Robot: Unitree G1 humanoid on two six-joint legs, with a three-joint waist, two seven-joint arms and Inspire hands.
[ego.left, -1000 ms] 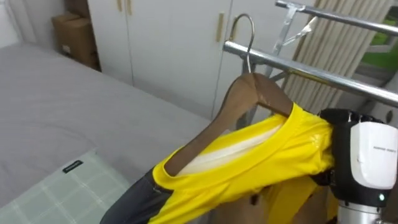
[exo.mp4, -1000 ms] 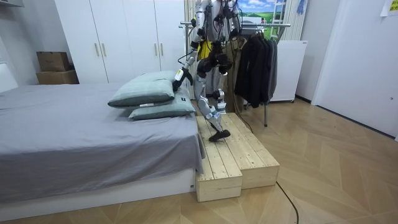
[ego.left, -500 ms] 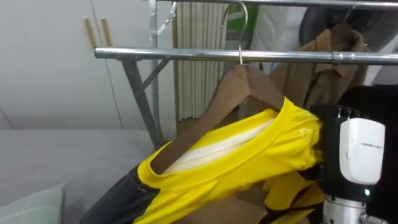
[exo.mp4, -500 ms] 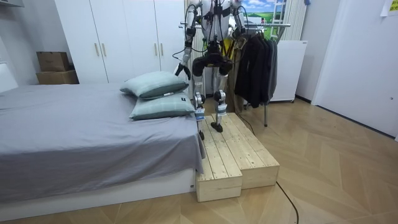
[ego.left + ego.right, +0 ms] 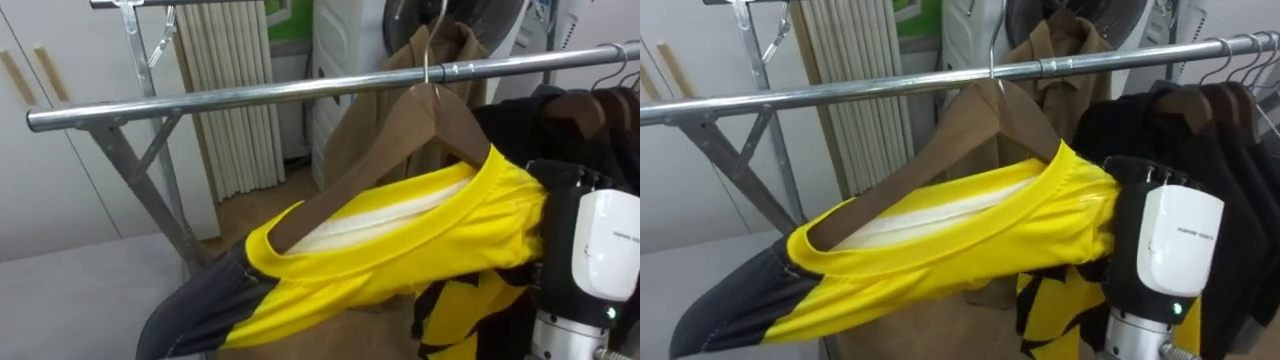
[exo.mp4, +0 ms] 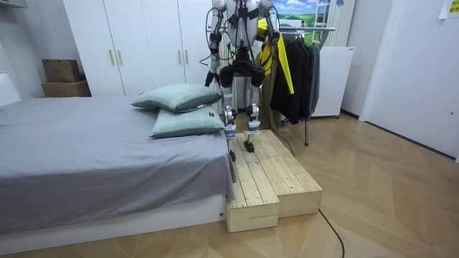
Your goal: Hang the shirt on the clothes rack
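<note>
The yellow shirt (image 5: 400, 250) on its wooden hanger (image 5: 395, 135) is crossing the rail (image 5: 250, 95), touching the right hand (image 5: 580, 205); its grip I cannot tell.

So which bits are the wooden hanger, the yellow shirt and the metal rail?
wooden hanger (image 5: 352, 172), left eye view, its sloping arm
yellow shirt (image 5: 420, 255), left eye view, below the collar
metal rail (image 5: 250, 96), left eye view, mid-bar

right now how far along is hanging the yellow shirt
Done: the yellow shirt is on the wooden hanger, and the robot stands at the clothes rail. In hand: the right hand is at the shirt's shoulder end, with the hook level with the rail. Left: whether the hook is seated is unclear; then release.
</note>
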